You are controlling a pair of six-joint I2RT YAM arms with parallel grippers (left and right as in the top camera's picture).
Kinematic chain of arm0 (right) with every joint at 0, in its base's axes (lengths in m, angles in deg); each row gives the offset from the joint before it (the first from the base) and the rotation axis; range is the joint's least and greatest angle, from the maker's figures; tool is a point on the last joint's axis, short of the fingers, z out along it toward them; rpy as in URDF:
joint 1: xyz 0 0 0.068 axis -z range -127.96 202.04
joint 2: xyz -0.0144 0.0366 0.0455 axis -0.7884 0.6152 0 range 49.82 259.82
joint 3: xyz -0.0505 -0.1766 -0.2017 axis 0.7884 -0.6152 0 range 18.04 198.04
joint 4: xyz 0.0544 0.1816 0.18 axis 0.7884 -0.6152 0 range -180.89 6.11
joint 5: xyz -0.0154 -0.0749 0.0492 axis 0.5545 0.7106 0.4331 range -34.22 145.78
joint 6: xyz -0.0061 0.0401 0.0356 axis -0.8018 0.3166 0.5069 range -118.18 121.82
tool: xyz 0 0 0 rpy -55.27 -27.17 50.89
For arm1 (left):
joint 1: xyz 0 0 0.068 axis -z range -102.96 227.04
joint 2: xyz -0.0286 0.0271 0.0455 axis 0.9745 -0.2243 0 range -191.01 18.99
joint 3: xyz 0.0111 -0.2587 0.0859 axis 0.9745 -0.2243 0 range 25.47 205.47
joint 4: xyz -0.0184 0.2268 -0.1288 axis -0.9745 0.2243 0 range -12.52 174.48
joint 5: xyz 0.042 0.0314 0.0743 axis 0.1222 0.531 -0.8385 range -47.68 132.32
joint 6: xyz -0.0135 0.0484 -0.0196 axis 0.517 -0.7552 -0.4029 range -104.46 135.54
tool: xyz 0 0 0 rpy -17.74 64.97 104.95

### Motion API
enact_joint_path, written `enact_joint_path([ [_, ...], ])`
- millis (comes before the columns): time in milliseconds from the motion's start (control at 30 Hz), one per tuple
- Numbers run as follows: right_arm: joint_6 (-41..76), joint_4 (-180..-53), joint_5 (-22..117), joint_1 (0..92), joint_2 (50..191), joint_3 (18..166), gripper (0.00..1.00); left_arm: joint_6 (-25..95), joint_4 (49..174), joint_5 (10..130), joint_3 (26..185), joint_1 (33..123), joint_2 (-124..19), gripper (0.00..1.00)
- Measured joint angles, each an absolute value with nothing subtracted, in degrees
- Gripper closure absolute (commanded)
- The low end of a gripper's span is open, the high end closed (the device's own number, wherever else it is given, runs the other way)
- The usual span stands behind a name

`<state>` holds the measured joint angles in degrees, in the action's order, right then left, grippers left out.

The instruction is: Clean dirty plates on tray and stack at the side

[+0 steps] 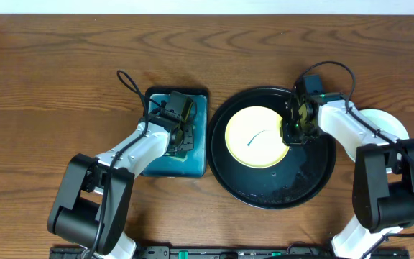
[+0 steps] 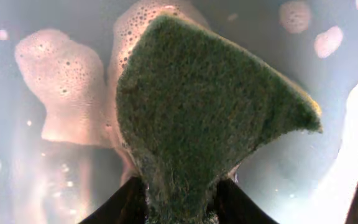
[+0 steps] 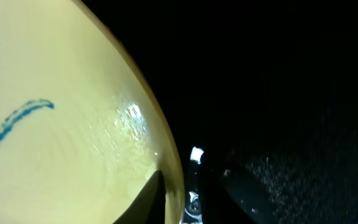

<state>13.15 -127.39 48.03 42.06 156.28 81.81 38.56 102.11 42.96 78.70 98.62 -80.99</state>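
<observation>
A pale yellow plate [image 1: 254,140] with a curved teal smear [image 3: 17,124] lies in the round black tray [image 1: 322,180]. My right gripper [image 1: 293,129] is at the plate's right edge. In the right wrist view its jaws [image 3: 194,177] straddle the rim, one finger over the plate [image 3: 61,143] and the other above the wet tray [image 3: 278,93], with a gap beside the rim. My left gripper [image 1: 180,133] is down in the teal sponge dish [image 1: 196,101]. It is shut on a green sponge [image 2: 204,106], which narrows between the fingers [image 2: 180,186], with foam around it.
White plates [image 1: 387,122] lie on the table right of the tray, partly hidden under my right arm. The sponge dish stands directly left of the tray. Water drops dot the tray's floor. Brown wooden table surrounds everything.
</observation>
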Motion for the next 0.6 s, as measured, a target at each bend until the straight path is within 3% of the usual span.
enact_joint_path([
  [100,13.09,-126.82,47.68,42.06,156.21,81.61,0.91,38.61,102.54,42.39,78.70,98.51,-81.01,0.92],
  [233,13.30,-126.37,47.14,42.06,156.10,81.59,0.99,38.32,102.74,42.18,78.70,98.51,-80.99,0.92],
  [600,13.46,-126.04,47.09,42.06,155.71,81.59,0.99,38.21,105.08,42.44,77.31,98.54,-77.63,0.89],
])
